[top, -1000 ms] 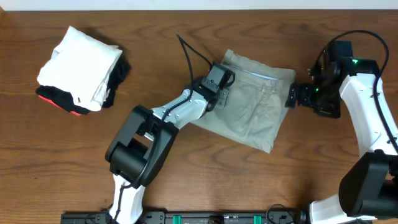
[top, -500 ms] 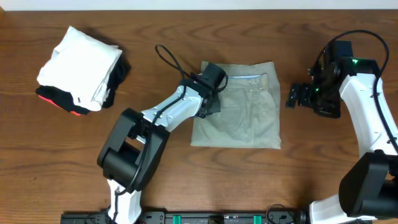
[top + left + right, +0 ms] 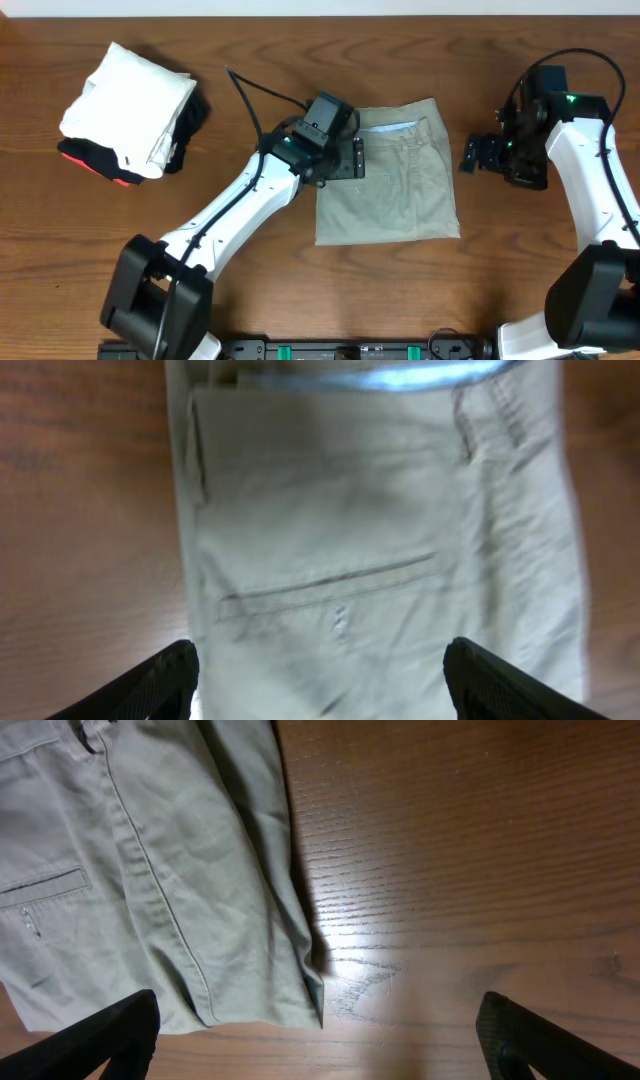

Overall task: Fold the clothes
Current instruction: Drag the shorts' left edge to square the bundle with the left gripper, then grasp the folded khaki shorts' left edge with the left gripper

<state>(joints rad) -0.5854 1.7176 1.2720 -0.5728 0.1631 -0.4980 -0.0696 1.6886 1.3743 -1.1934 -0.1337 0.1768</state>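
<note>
The clothes (image 3: 400, 185), light khaki trousers, lie folded into a flat rectangle at the table's middle, waistband toward the far side. The back pocket seam and belt loops of the clothes (image 3: 380, 530) fill the left wrist view. My left gripper (image 3: 355, 160) hovers over their left part, open, with its fingertips (image 3: 165, 678) spread wide above the cloth and nothing between them. My right gripper (image 3: 470, 155) stands open just right of the trousers, apart from them. In its wrist view, the clothes' folded edge (image 3: 150, 870) lies at left on bare wood and the right gripper (image 3: 320, 1025) is empty.
A stack of folded garments (image 3: 130, 115), white on top of black and red, sits at the far left. A black cable (image 3: 255, 92) arcs from the left wrist. The brown wooden table (image 3: 500, 270) shows all round the trousers.
The trousers have turned from a tilted lie to square with the table. My left gripper has let go of them, opened and risen slightly. The right arm has stayed put.
</note>
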